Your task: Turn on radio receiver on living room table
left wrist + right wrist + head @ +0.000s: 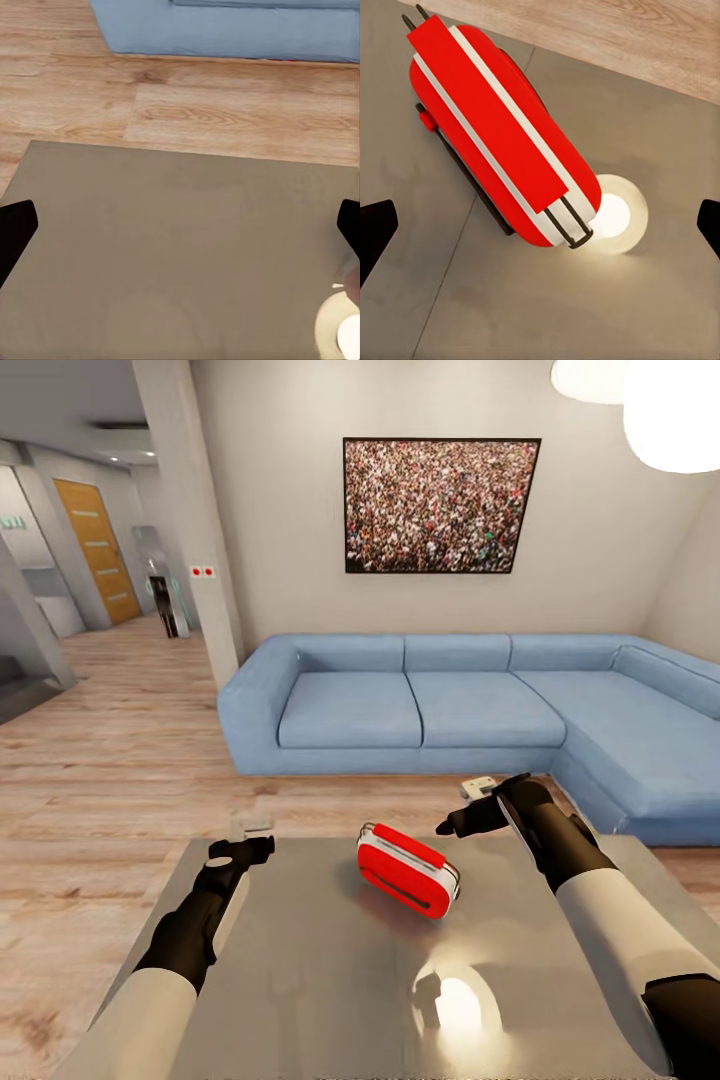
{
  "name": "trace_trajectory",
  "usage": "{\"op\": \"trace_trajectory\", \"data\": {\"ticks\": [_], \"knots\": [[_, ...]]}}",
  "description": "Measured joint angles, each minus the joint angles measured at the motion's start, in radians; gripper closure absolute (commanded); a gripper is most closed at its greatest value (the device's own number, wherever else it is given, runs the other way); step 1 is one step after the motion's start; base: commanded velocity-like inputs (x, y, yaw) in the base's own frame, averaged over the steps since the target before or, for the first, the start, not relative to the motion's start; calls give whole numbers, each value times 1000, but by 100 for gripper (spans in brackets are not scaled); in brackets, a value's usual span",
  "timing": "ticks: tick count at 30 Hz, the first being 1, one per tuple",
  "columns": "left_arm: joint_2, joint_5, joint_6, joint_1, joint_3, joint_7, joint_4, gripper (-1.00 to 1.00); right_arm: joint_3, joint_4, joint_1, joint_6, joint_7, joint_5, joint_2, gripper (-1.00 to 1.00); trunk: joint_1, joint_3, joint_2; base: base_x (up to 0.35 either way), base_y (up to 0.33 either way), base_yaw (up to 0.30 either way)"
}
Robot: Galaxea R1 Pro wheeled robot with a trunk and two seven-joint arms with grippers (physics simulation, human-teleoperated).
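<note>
Head view: radio receiver (408, 869) on table (320, 980)

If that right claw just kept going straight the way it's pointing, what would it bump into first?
Most likely the radio receiver: the right wrist view looks down along the open right gripper onto its red body, lying on the table. How much gap remains is hard to judge.

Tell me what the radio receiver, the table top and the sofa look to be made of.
Radio receiver: likely smooth moulded plastic, uniform red with white stripes; its thin dark handle looks like metal wire.
Table: glossy grey top, perhaps polished metal or lacquer; it mirrors a lamp glow.
Sofa: probably matte blue fabric, with soft rounded cushions and no shine.
</note>
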Motion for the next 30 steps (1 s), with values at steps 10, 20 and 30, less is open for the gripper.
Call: {"op": "trace_trajectory", "data": {"ticks": [10,20,30], "knots": [[1,0,0,0,0,0,1,-100,-1,-3,0,0,0,0,0,-100,0,-16,0,0,0,0],[1,0,-1,2,0,0,0,-100,-2,-7,0,0,-1,1,0,-100,0,-32,0,0,0,0],[1,0,-1,3,0,0,1,-100,-2,-25,0,0,-1,1,-1,-100,0,-48,0,0,0,0]]}}
